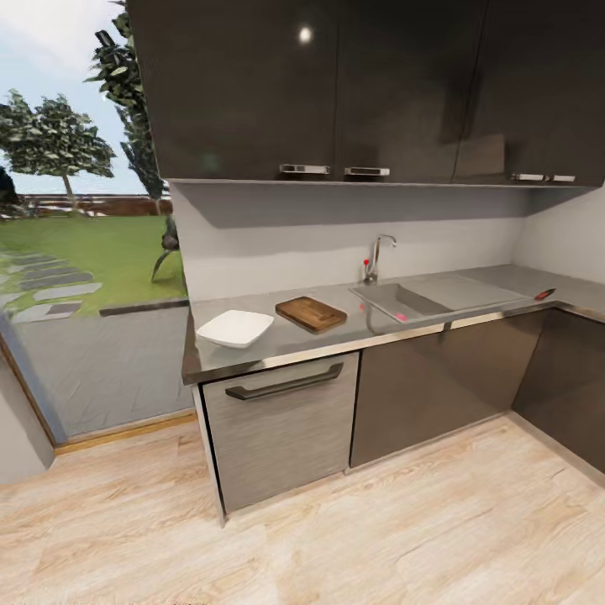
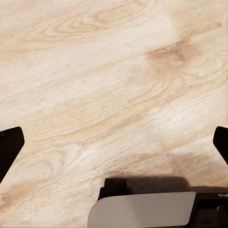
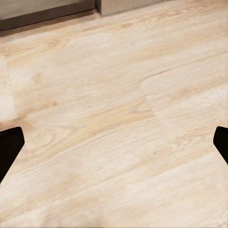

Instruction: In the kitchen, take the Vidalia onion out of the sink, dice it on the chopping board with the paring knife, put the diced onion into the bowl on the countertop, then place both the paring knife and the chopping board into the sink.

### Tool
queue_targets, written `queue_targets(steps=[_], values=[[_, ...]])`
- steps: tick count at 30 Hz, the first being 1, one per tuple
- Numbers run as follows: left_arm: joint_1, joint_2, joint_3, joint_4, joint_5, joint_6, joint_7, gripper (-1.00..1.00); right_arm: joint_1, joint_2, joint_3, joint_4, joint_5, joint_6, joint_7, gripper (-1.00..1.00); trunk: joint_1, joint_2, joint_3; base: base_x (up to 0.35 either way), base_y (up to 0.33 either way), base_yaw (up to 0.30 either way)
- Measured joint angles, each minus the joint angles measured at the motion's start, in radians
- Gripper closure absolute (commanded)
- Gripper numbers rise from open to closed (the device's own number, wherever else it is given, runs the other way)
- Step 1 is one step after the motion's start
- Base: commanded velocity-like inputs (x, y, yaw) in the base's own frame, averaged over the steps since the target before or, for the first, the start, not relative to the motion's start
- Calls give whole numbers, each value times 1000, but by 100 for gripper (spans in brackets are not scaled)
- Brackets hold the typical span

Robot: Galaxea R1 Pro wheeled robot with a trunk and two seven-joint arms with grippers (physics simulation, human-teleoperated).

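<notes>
Both claws (image 2: pixel 114 142) (image 3: pixel 114 142) apparently spread wide.

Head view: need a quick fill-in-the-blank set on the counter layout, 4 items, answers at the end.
1. The chopping board lies between the sink and the white ____.
2. The small pinkish-red Vidalia onion sits inside the ____.
3. The paring knife lies on the countertop, on the far side of the sink from the ____.
4. Both wrist cameras look down at the light ____ floor.

Missing words: bowl; sink; chopping board; wooden
</notes>
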Motion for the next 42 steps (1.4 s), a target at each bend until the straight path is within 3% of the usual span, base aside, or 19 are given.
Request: queue_targets(steps=[25, 42], values=[[0, 0, 0, 0, 0, 0, 0, -100, 0, 0, 0, 0, 0, 0, 0, -100, 0, 0, 0, 86, -139, 283], [0, -1, -1, 16, -1, 0, 0, -100, 0, -5, 0, -2, 0, 0, 1, -100, 0, 0, 0, 8, -14, 252]])
